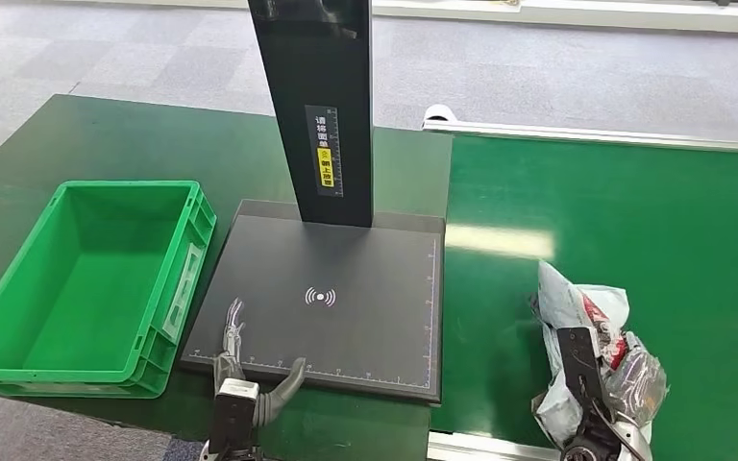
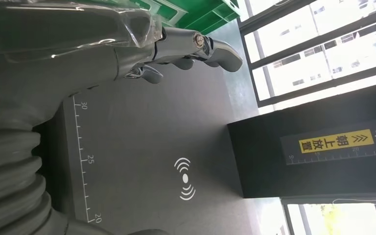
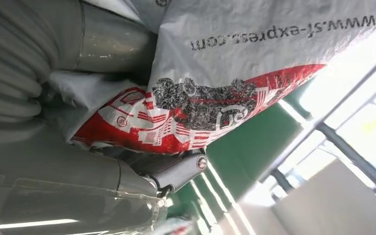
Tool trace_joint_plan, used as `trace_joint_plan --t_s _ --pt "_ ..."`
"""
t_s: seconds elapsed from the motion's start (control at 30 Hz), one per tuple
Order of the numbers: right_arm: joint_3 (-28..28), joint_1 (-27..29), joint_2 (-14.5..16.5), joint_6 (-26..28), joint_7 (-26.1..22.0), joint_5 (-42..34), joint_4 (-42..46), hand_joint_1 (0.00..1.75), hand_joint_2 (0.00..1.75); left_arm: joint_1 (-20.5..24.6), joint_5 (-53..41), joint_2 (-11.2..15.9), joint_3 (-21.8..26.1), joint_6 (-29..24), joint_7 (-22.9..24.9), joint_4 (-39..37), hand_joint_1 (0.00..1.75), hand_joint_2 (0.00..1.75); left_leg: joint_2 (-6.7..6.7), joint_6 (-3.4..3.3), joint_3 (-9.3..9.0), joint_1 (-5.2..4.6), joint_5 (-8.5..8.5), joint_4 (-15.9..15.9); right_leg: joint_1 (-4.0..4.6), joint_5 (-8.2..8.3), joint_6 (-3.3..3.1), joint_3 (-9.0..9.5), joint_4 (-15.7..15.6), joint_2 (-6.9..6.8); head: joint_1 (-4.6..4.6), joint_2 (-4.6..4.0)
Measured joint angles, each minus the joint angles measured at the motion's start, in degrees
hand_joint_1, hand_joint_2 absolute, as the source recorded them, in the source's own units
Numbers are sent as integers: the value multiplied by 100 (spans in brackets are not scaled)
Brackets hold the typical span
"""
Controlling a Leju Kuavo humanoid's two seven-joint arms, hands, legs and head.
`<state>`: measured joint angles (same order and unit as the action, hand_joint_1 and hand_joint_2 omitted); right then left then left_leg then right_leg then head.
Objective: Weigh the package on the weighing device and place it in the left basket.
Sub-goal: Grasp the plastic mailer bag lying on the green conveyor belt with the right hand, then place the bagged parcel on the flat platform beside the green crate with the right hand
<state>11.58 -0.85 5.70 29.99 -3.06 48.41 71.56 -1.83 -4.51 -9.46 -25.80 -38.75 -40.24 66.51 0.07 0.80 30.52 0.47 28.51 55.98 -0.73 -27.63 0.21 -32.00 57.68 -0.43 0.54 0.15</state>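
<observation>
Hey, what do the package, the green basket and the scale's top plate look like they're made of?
Package: thin plastic film, apparently a courier bag, glossy and crumpled, white with red print; the right hand grips it.
Green basket: likely rigid molded plastic, ribbed walls, slight sheen.
Scale plate: smooth matte dark surface with printed white markings; material unclear.

The left hand (image 1: 250, 360) reaches forward low, fingers (image 2: 196, 46) spread apart and holding nothing. The right hand (image 1: 591, 384) has its fingers closed around a package (image 1: 586, 317).
</observation>
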Motion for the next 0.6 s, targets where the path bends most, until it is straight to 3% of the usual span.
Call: trace_joint_plan --t_s 0.17,0.33,0.6 --pt "-458 -133 5 -422 -437 -735 771 175 175 21 55 17 -11 80 0 9 0 175 1 0 4 0 0 0 0 0 0 -3 0 0 -2 -1" --pt "-1105 -563 -9 -1093 -806 -1713 958 175 175 166 73 36 -87 290 0 -40 0 175 2 -1 5 0 -3 0 0 5 1 -3 0 2 -2 -1" --pt "-2140 -1918 161 -2187 -497 -2288 2 175 175 534 -19 -10 -301 485 0 -396 0 175 2 1 4 1 -10 1 1 7 1 -5 4 4 -2 -1"
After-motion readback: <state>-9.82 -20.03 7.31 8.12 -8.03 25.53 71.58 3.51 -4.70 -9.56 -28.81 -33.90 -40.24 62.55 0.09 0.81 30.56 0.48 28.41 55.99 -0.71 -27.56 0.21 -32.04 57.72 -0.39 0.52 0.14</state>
